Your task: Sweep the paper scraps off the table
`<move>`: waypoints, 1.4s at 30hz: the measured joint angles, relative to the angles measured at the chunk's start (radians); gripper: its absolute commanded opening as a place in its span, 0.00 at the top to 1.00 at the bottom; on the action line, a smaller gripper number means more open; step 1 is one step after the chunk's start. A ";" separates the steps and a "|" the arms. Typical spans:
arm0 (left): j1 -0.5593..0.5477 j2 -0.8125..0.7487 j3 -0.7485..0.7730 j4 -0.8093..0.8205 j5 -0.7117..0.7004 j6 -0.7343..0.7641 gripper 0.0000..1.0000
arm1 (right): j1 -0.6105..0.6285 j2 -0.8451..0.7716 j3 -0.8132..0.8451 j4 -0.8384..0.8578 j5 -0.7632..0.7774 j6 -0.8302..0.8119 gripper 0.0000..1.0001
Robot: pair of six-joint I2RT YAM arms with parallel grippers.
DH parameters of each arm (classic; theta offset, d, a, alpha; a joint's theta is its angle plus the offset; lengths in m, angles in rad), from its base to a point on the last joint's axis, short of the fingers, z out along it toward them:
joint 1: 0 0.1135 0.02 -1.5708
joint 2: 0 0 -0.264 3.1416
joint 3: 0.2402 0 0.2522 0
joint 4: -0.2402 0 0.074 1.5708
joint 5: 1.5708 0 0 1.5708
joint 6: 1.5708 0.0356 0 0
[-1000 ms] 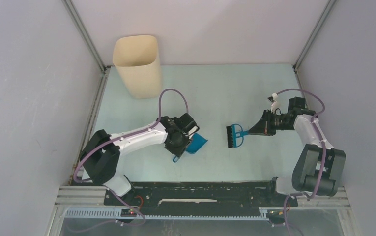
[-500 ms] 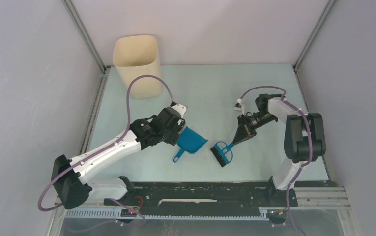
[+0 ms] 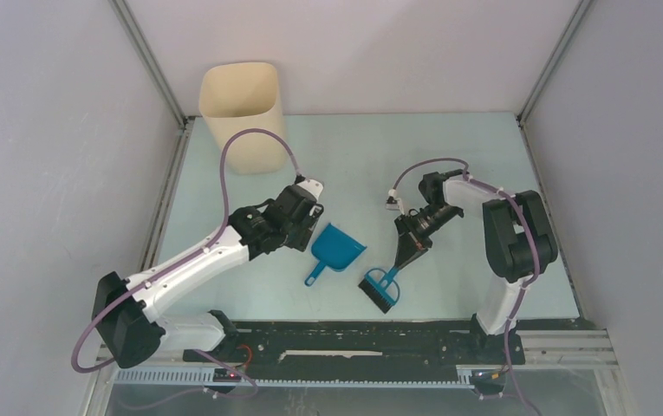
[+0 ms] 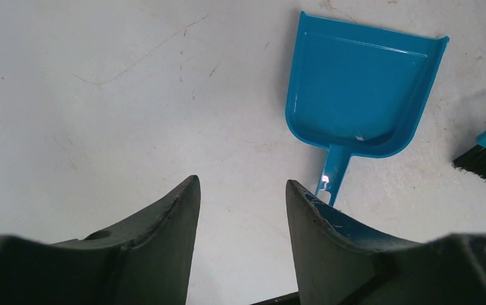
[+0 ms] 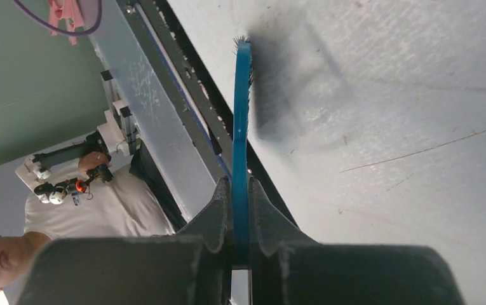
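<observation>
Your bench [image 3: 414,152] is a large, flat rectangle in pale mint-green. It lies level and fills the floor of the enclosure from the near side to the far wall, and from the left wall to the right. A metal frame [image 3: 164,198] borders its left edge. Close up, you see a matte, worn top marked with thin scratches [image 4: 140,58] and small dark specks.

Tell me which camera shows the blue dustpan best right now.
Left wrist: the dustpan fills the upper right, close and sharp, scoop empty, only its handle tip hidden behind the left end effector. Top external shows it whole but small. Right wrist misses it, showing the brush instead.
</observation>
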 measured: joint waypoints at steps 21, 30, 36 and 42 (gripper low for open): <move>0.004 0.029 0.000 0.001 -0.005 -0.013 0.26 | -0.203 -0.303 -0.071 0.311 0.235 0.189 0.00; 0.016 -0.008 -0.032 0.056 -0.037 -0.042 0.00 | -0.481 -0.684 -0.137 0.486 0.315 0.265 0.00; 0.019 -0.195 -0.128 0.153 -0.081 -0.051 0.00 | -0.496 -0.823 -0.183 0.523 0.457 0.338 0.00; 0.020 -0.357 -0.193 0.278 -0.126 -0.050 0.00 | -0.500 -0.955 -0.204 0.568 0.497 0.450 0.00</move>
